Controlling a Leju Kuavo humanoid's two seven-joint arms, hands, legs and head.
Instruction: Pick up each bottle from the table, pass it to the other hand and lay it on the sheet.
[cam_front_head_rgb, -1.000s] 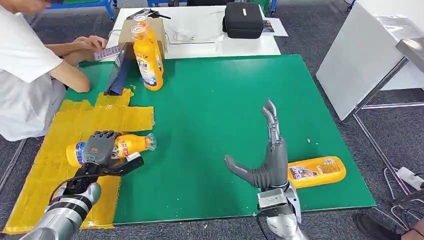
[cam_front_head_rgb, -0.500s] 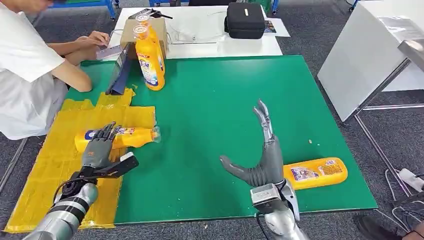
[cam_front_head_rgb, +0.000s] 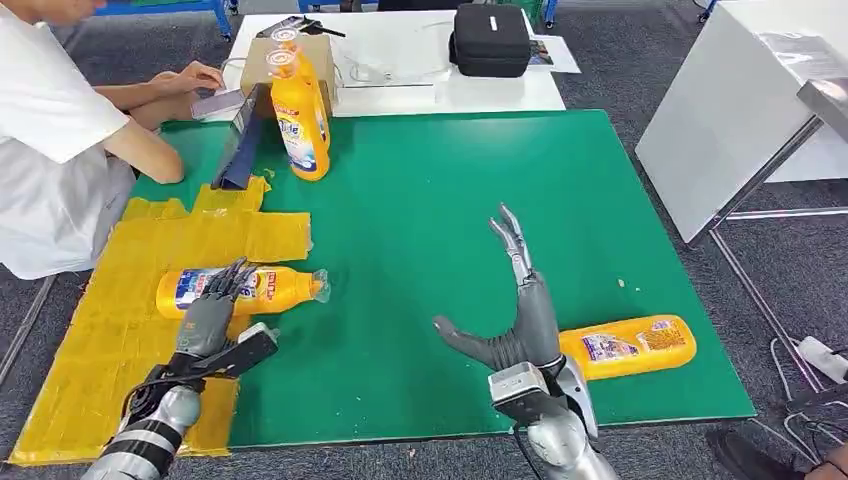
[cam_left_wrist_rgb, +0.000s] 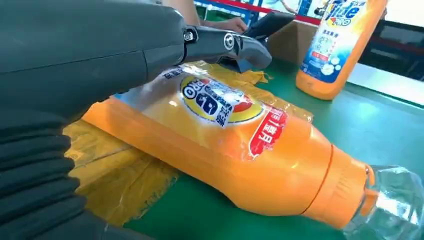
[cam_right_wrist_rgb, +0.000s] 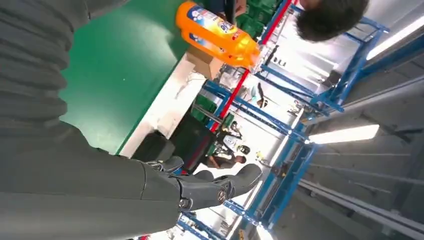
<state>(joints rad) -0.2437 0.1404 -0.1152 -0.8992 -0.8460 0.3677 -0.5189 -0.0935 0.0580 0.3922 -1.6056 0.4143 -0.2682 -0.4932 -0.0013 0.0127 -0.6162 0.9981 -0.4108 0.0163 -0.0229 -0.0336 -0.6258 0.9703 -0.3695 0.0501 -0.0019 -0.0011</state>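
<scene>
Laid bottle (cam_front_head_rgb: 250, 289) across yellow sheet's (cam_front_head_rgb: 90, 350) right edge, left hand (cam_front_head_rgb: 208, 318) spread and empty beside it; right hand (cam_front_head_rgb: 515, 320) open, empty; next, flat bottle (cam_front_head_rgb: 628, 346) near table's (cam_front_head_rgb: 420, 200) front right corner

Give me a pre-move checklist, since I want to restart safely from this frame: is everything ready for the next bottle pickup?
1. Laid bottle on the yellow sheet: partly; its cap end lies on the green mat. Not ok.
2. Left hand off that bottle: fingers spread, but contact cannot tell.
3. Right hand free: open, holding nothing. Ok.
4. Next bottle within reach: lying just beside the right hand. Ok.
5. Person's arm clear of the pickup: at the mat's far corner. Ok.
</scene>
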